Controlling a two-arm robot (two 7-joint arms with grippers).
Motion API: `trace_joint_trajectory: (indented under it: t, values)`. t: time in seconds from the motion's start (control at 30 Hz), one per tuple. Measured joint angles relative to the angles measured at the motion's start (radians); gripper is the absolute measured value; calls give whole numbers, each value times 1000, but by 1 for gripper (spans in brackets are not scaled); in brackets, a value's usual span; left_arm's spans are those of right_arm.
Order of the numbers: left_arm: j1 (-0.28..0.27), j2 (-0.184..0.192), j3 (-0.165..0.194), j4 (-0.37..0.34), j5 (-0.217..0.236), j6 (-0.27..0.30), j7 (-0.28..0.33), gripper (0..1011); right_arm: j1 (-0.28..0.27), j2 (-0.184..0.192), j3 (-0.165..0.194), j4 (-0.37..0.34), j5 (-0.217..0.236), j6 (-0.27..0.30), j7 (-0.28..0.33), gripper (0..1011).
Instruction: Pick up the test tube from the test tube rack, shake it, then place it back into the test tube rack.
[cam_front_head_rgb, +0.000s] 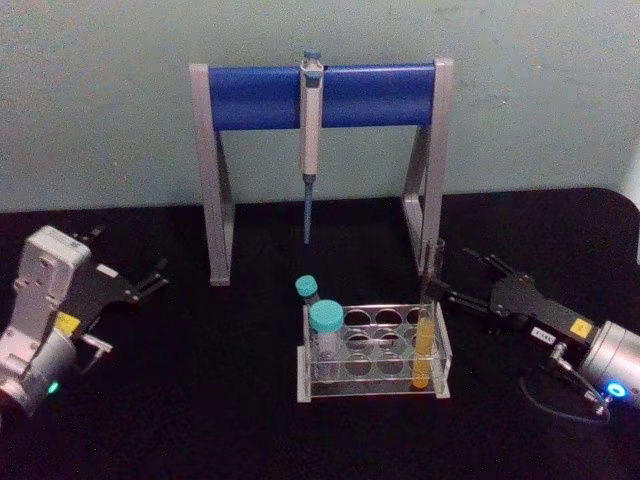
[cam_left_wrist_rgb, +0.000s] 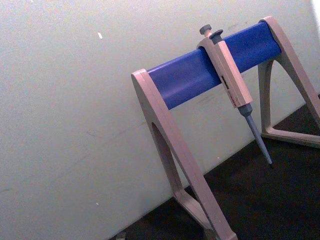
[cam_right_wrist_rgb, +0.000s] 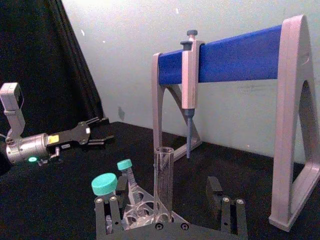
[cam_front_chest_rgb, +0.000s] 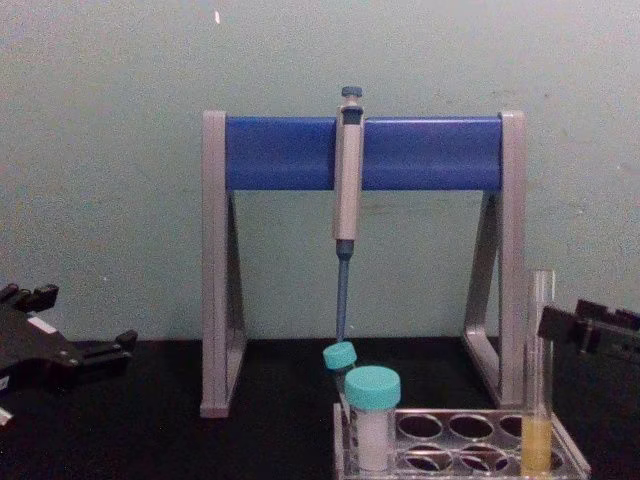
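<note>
Test tube (cam_front_head_rgb: 428, 320) stands upright in the near right corner hole of the test tube rack (cam_front_head_rgb: 370, 392). Yellow-orange liquid sits low and bare glass rises well above the plate, so I judge that's my grab zone. My right gripper (cam_front_head_rgb: 457, 282) is just beside it, fingers spread, aimed at that upper glass, not touching. My left gripper (cam_front_head_rgb: 158, 277) is parked far left, also spread, well apart from the rack.

Lab bench setup showing: pipette (cam_front_head_rgb: 311, 120) hanging on a grey-and-blue stand (cam_front_head_rgb: 255, 97), test tube rack (cam_front_head_rgb: 370, 386) holding a test tube (cam_front_head_rgb: 426, 345) with yellow liquid and teal-capped tubes (cam_front_head_rgb: 326, 320), everything sitting on a black table (cam_front_head_rgb: 200, 400) against a pale wall (cam_front_head_rgb: 100, 100).
</note>
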Motion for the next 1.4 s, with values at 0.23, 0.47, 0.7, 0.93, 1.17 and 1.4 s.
trace_joint_trajectory:
  t: [0.23,0.47,0.7,0.93,1.17,1.4]
  values:
    - [0,0,0,0,0,0,0,1001,31,16,-32,21,9,28,27,1000]
    - [0,0,0,0,0,0,0,1001,60,29,-63,44,12,33,51,1000]
    - [0,0,0,0,0,0,0,1002,81,32,-77,65,23,34,66,1000]
    - [0,0,0,0,0,0,0,1001,111,29,-96,101,31,41,84,1000]
    - [0,0,0,0,0,0,0,1001,144,22,-119,139,29,42,108,1000]
    - [0,0,0,0,0,0,0,1001,165,17,-132,161,27,42,123,1000]
